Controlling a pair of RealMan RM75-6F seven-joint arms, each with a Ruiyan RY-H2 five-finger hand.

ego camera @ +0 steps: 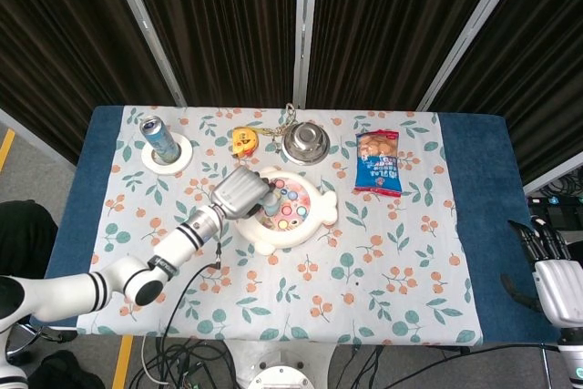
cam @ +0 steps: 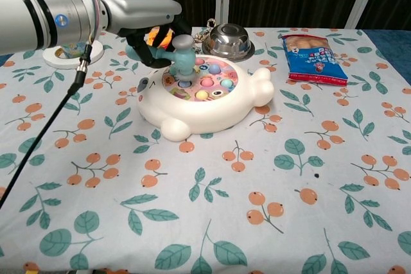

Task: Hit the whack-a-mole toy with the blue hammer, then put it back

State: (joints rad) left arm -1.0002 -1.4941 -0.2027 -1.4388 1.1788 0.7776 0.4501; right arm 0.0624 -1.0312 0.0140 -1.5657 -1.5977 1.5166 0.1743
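The white whack-a-mole toy (ego camera: 296, 221) (cam: 212, 104) with pastel buttons lies mid-table. My left hand (ego camera: 240, 193) (cam: 139, 11) grips the blue hammer (cam: 182, 58) (ego camera: 271, 204) by its handle. The hammer's head stands upright with its lower face down on the toy's left buttons. My right hand (ego camera: 551, 271) hangs beyond the table's right edge, fingers spread, holding nothing, and only the head view shows it.
A soda can (ego camera: 159, 138) (cam: 71, 48) on a white coaster stands at the back left. A yellow tape measure (ego camera: 243, 140), a steel bowl (ego camera: 305, 142) (cam: 227, 41) and a blue snack bag (ego camera: 378, 163) (cam: 314, 51) line the back.
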